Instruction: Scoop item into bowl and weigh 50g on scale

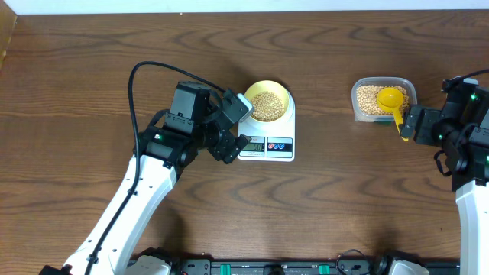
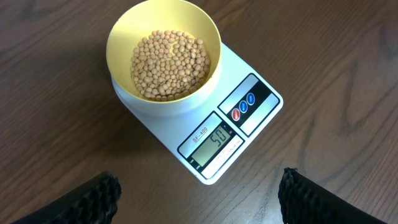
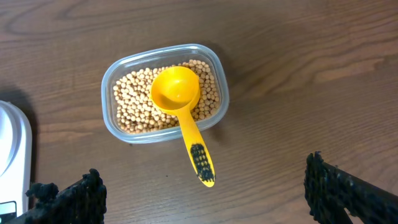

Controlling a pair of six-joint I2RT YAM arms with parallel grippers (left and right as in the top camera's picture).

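Note:
The pale yellow bowl (image 2: 122, 38) stands on the white scale (image 2: 258, 121), partly filled with tan beans (image 2: 169, 65). The scale's display (image 2: 216, 144) shows digits that look like 50. My left gripper (image 2: 200, 202) hovers over the table just left of the scale, open, with nothing between its fingers. In the overhead view the left gripper (image 1: 238, 127) is at the scale's (image 1: 283, 154) left edge, beside the bowl (image 1: 284, 95). My right gripper (image 3: 205, 199) is open and empty, just short of the yellow scoop's handle.
A clear plastic tub (image 3: 111, 76) of beans sits on the table at the right, also visible in the overhead view as the tub (image 1: 359, 85). The yellow scoop (image 3: 177, 90) lies in it, handle sticking out over the rim toward my right gripper (image 1: 407, 124).

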